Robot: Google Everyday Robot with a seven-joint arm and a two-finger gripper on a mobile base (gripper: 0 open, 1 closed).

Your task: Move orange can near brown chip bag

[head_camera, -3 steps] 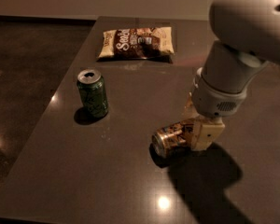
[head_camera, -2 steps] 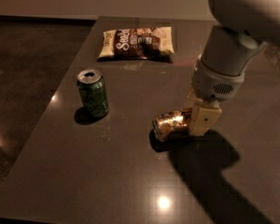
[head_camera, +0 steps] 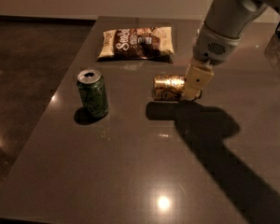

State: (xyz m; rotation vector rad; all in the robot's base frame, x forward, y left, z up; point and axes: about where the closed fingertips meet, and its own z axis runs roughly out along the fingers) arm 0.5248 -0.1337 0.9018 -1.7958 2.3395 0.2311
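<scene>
The orange can (head_camera: 169, 87) is seen held on its side by the gripper (head_camera: 192, 88) above the middle of a dark grey table (head_camera: 130, 171). The can's right end is pinched in the claw, and one cream-coloured finger (head_camera: 196, 80) is shown laid across that end. The far finger is hidden behind the can. The can's silver left end is turned toward the green can (head_camera: 92, 93). A shadow (head_camera: 161, 111) is cast on the tabletop just below the orange can, apart from it, so the can appears lifted clear of the surface. Dark scribbled lettering is carried on its golden body, but no word can be made out.

The brown chip bag (head_camera: 136, 42) is pictured lying flat toward the far edge of the table, near the held can and a little to its left. White script is printed across the bag's dark centre, with a large "S" as its first letter; the rest cannot be read with certainty. Its ends are cream-yellow.

The green can is shown standing upright at the left, well apart from the orange can, with its opened top visible. Dark markings on its side are not legible. The grey arm (head_camera: 224, 22) is seen coming down from the upper right corner.
</scene>
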